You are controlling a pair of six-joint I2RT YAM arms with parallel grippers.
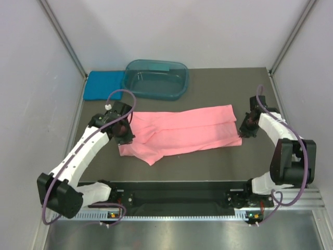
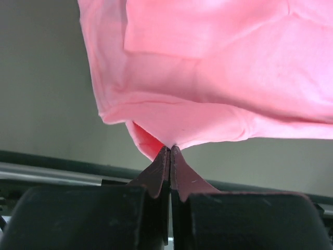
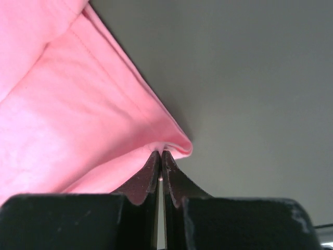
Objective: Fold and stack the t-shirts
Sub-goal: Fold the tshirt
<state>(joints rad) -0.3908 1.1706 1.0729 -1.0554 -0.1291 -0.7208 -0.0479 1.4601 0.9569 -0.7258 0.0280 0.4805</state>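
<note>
Nearest to the arm bases, in the middle of the top view, the salmon-pink soft cloth t-shirt lies on the dark grey desk as a long, roughly folded band running from left to right. The left gripper is closed on a thin corner of the pink cloth at the left end of the band, and only fabric is between its two fingers. The right gripper is clamped in the same way on a folded edge at the right end.

I judge the shirt to be light, limp and not fragile. It will sag between the two holds and wrinkle easily. Corners and hems are therefore the good places to pinch, and both ends should move together to keep the fold straight. Such a small pinch could also slip out.

Farther away, in the upper left of the top view, the teal-blue folded cloth t-shirt lies flat against the left rim of the dark teal see-through plastic tub. I cannot tell if it goes under the tub.

No brand, label or writing can be read anywhere.
</note>
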